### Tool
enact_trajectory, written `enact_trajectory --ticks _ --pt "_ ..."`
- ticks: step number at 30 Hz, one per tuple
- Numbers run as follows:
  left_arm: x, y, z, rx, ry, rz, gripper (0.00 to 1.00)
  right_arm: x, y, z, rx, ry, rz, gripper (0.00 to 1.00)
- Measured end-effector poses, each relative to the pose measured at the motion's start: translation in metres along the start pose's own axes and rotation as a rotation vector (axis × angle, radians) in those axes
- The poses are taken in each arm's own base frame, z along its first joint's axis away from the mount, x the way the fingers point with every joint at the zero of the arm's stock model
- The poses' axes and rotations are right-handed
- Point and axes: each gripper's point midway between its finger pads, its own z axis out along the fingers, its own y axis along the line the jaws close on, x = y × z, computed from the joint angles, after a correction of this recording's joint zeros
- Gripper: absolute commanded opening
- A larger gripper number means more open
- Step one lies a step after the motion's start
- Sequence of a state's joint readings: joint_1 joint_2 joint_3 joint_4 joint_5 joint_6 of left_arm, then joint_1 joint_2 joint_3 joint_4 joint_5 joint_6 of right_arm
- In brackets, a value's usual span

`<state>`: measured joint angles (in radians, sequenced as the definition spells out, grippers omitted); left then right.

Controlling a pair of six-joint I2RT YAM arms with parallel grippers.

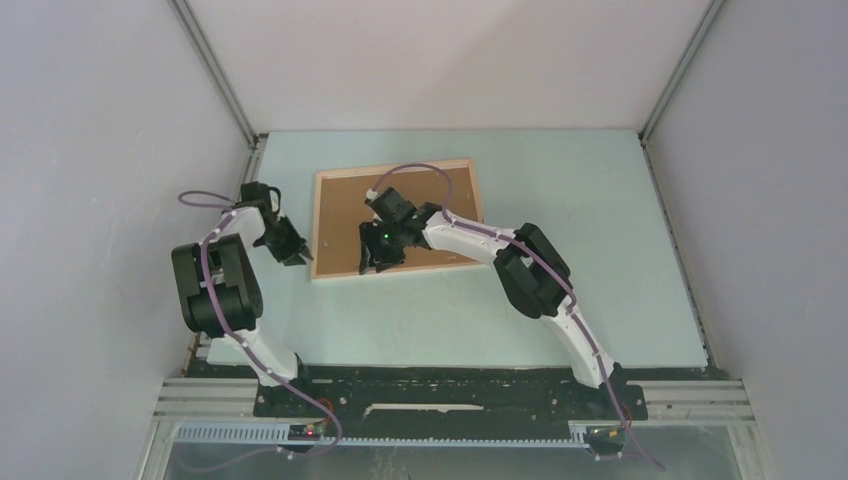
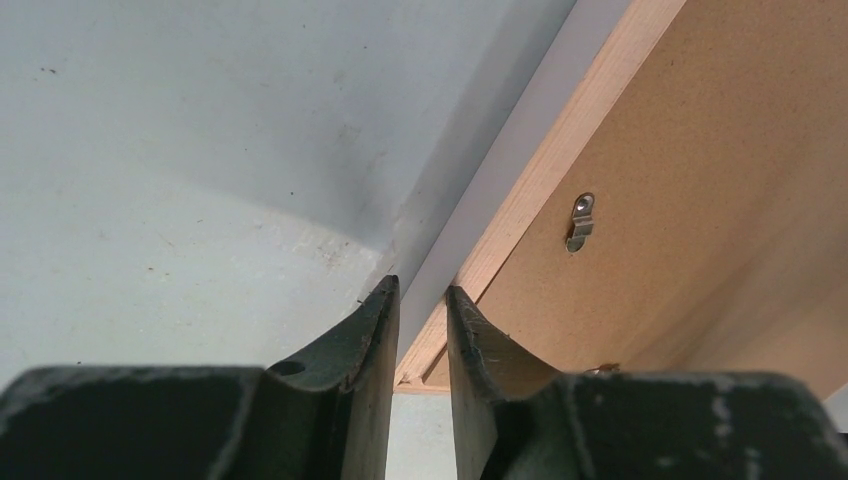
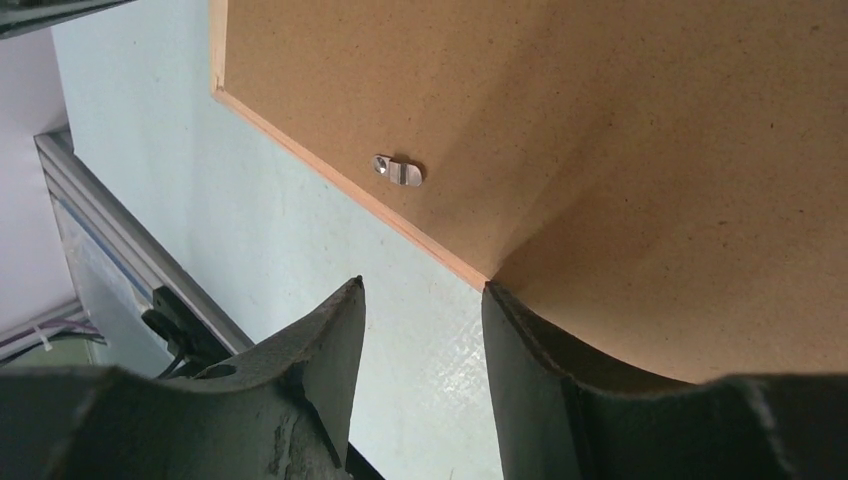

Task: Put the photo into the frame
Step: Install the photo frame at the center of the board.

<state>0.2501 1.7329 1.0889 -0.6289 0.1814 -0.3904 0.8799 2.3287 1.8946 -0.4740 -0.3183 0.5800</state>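
The frame (image 1: 395, 166) lies back-up in the middle of the table. Its pale wood rim encloses the photo (image 1: 345, 215), which shows only its brown board back; the picture side is hidden. My left gripper (image 1: 300, 254) is at the frame's left side near the front corner. In the left wrist view its fingers (image 2: 470, 330) are shut on the wood rim (image 2: 560, 140) beside the board (image 2: 720, 150). My right gripper (image 1: 378, 264) is at the near edge, open. One fingertip (image 3: 500, 310) meets the rim (image 3: 342, 178) and only table shows between the jaws.
Small metal tabs (image 2: 580, 222) (image 3: 398, 170) sit on the board near the rim. The pale green table (image 1: 580, 220) is boxed in by grey walls on three sides. An aluminium rail (image 3: 100, 210) runs along the near edge.
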Motion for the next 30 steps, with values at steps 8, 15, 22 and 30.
enact_trajectory --ticks 8,15,22,30 --pt "0.0 0.001 0.0 -0.006 0.003 0.007 0.28 -0.019 -0.005 0.002 0.093 -0.094 0.025 0.56" --pt "-0.001 0.001 0.0 -0.01 0.002 0.008 0.33 -0.04 -0.025 0.001 0.201 -0.201 0.033 0.59" --pt "-0.001 0.006 -0.001 -0.036 -0.003 0.035 0.46 -0.047 -0.034 -0.01 0.237 -0.21 -0.049 0.78" --pt "-0.003 0.004 -0.019 -0.039 -0.066 0.072 0.62 -0.064 -0.076 -0.082 0.298 -0.208 -0.094 0.89"
